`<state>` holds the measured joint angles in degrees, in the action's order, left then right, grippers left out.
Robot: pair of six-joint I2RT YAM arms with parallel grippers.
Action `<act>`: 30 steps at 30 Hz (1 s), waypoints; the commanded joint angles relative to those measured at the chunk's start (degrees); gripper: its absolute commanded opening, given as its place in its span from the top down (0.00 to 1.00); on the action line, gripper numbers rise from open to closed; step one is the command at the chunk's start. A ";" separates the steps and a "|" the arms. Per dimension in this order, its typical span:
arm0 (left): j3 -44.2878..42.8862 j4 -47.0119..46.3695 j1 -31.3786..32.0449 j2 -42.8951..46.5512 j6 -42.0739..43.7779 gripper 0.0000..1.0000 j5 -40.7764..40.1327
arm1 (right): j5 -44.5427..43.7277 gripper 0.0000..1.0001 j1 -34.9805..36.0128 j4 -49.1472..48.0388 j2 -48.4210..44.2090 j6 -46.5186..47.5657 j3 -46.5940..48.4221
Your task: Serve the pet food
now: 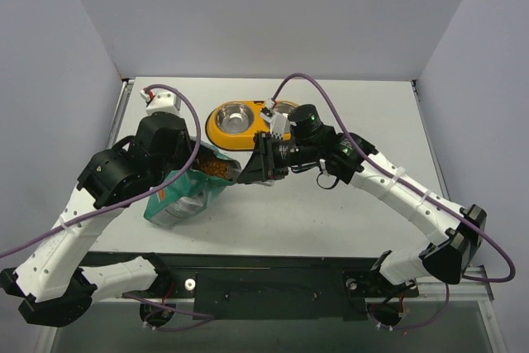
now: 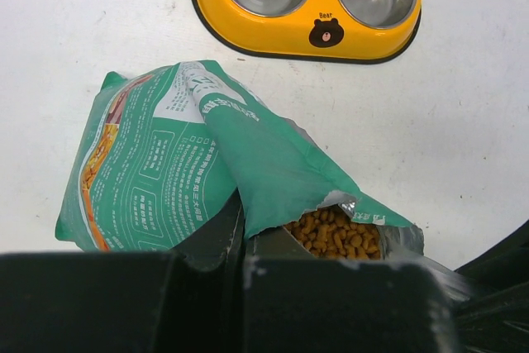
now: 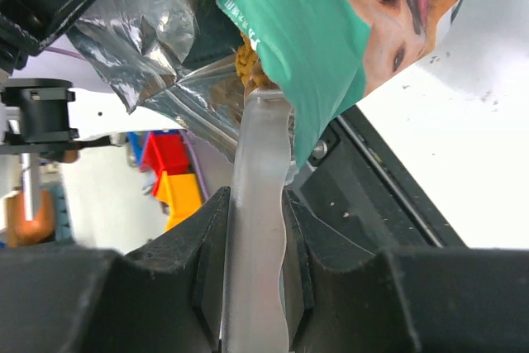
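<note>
The pet food [image 2: 335, 233], brown kibble, shows in the torn mouth of a teal-and-white bag [image 2: 165, 163] that lies tilted on the table. It also shows in the top view [image 1: 216, 169] and the right wrist view [image 3: 246, 59]. My left gripper [image 2: 242, 233] is shut on the bag's upper edge beside the mouth and holds it open. My right gripper [image 3: 258, 204] is shut on a pale grey scoop handle [image 3: 260, 155]. The handle's far end goes into the bag's mouth, and its head is hidden there. In the top view the right gripper [image 1: 248, 169] is at the bag's opening [image 1: 223, 169].
A yellow double-bowl feeder [image 2: 307, 31] with two steel bowls, both without food, stands just beyond the bag, and shows in the top view [image 1: 216, 134]. Bare white table lies to the right and front. Grey walls stand on three sides.
</note>
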<state>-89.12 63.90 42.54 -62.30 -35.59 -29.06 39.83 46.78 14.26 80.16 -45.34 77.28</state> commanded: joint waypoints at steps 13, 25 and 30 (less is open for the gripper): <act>-1.41 -13.89 -0.01 2.63 -2.20 1.00 -0.12 | -4.94 1.00 -1.95 6.22 -0.26 6.58 2.98; -1.14 -13.45 -0.18 2.27 -0.97 1.00 1.72 | 2.61 1.00 -4.95 -15.72 -3.80 -13.24 -5.29; -0.71 -15.64 -0.27 2.62 -0.18 1.00 3.91 | 5.51 1.00 -6.26 -26.64 -4.48 -21.53 -8.45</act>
<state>-88.09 62.26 42.26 -62.30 -35.99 -27.40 44.36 42.83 2.00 77.52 -57.89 70.76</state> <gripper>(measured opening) 0.030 0.230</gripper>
